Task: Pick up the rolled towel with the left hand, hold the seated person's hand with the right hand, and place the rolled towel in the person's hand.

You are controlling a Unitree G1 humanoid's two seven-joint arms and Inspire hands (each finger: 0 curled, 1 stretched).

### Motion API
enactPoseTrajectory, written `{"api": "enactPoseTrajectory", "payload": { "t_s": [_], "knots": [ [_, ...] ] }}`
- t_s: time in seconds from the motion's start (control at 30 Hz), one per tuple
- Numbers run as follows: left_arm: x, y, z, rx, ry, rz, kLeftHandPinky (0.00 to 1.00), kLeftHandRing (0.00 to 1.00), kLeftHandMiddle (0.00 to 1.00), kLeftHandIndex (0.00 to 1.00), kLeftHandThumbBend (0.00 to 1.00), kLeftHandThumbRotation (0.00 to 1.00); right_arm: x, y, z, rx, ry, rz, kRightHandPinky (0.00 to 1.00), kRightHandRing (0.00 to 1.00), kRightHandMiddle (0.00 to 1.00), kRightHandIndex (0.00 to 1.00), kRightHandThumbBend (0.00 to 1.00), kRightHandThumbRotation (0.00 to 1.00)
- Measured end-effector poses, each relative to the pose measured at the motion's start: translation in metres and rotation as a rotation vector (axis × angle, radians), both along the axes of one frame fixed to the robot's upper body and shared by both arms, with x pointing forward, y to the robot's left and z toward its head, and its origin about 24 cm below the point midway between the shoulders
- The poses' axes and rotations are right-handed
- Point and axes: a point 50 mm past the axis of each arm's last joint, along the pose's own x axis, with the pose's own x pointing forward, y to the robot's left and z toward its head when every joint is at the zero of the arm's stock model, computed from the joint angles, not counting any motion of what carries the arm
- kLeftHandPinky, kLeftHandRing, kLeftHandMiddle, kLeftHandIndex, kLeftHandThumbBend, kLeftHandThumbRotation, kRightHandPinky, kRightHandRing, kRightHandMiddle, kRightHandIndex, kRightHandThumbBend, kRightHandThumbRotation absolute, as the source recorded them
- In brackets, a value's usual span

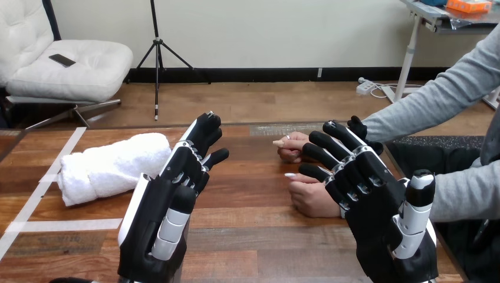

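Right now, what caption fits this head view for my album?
Robot's left hand and right hand open above the table, towel lying left, person's hands resting right.

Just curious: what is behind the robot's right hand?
The person's nearer hand and farther hand rest on the wooden table; the right hand covers their wrists and part of each.

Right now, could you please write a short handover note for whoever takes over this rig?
Left hand: open, raised near the rolled towel, holding nothing.
Right hand: open, raised in front of the person's hands, no grasp visible.
The rolled towel lies on the table at the left, not grasped. The person's hands rest on the table at the right.
Done: nothing yet.
Left: pick up the towel, hold the person's hand, place the towel in it.
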Motion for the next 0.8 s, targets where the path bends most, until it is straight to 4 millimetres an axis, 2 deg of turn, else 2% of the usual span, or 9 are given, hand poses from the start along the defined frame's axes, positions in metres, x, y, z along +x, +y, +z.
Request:
{"api": "enactPoseTrajectory", "payload": {
  "t_s": [0.8],
  "knots": [
    [-0.0001,0.0011,0.0006,0.002,-0.006,0.014,0.89,0.96,0.95,0.92,0.85,0.94,0.0,0.0004,-0.0001,-0.009,0.0,0.001,0.79,0.85,0.85,0.85,0.84,1.0]
  ]
}}
